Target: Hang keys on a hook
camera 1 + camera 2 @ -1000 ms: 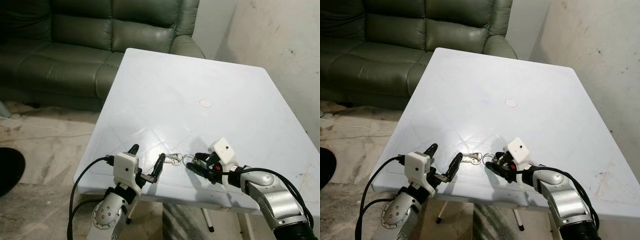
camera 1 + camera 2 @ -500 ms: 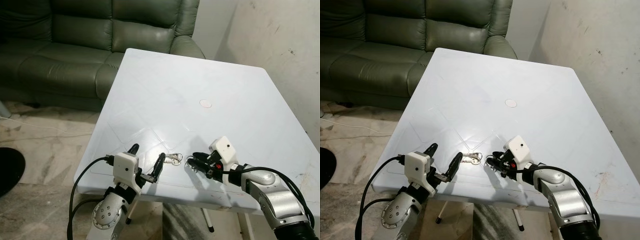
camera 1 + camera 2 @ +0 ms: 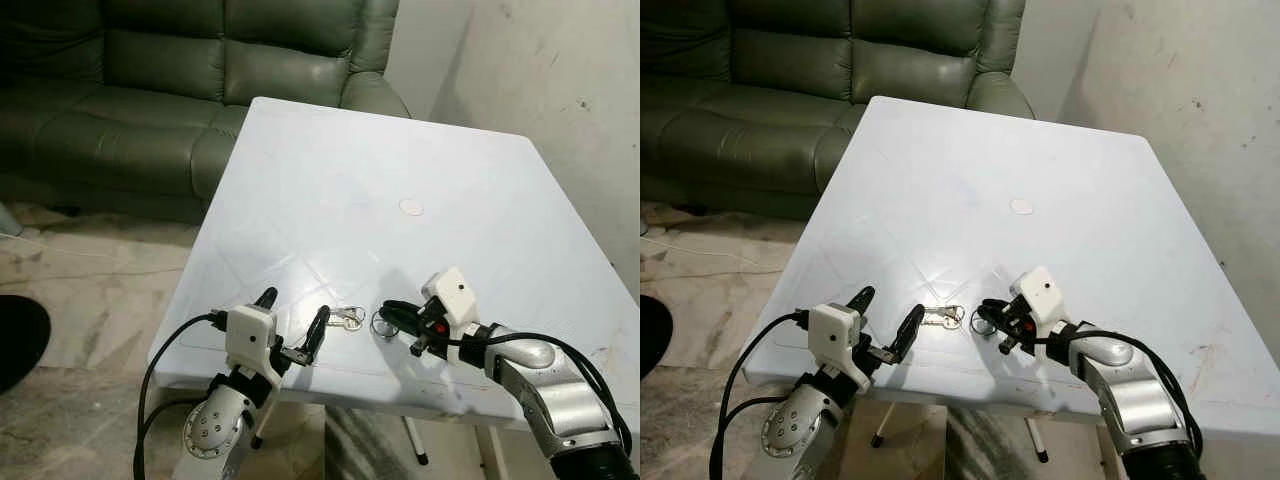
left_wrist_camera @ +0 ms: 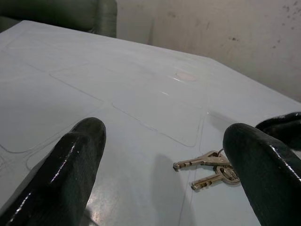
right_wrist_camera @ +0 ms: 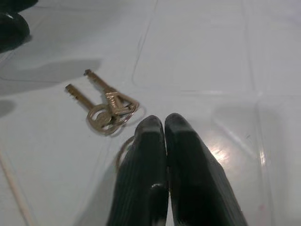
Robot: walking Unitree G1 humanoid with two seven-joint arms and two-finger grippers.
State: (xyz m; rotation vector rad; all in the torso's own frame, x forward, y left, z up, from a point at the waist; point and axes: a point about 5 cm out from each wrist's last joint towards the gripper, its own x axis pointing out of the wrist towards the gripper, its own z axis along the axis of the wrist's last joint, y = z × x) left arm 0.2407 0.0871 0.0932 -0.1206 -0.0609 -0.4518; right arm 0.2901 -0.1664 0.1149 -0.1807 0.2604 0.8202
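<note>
Two brass keys (image 3: 348,318) lie flat on the white table (image 3: 400,150) near its front edge, joined to a thin wire ring (image 3: 383,325). My left gripper (image 3: 294,310) rests open at the table edge, and the keys (image 4: 209,165) lie just ahead of its right finger. From the right, my right gripper (image 3: 388,309) reaches in with its fingers pressed shut. Another ring (image 5: 122,151) runs partly under its fingers (image 5: 151,141), and the keys (image 5: 106,101) lie just beyond the tips. I cannot tell whether the other ring is pinched.
A small round disc (image 3: 411,207) sits mid-table. A green leather sofa (image 3: 150,80) stands behind the table on the left, and a stained wall (image 3: 560,70) on the right. A dark round object (image 3: 15,340) lies on the tiled floor at the left.
My right gripper's fingers, spread by the other ring one second ago, have closed together over it. The keys and the left gripper have not moved.
</note>
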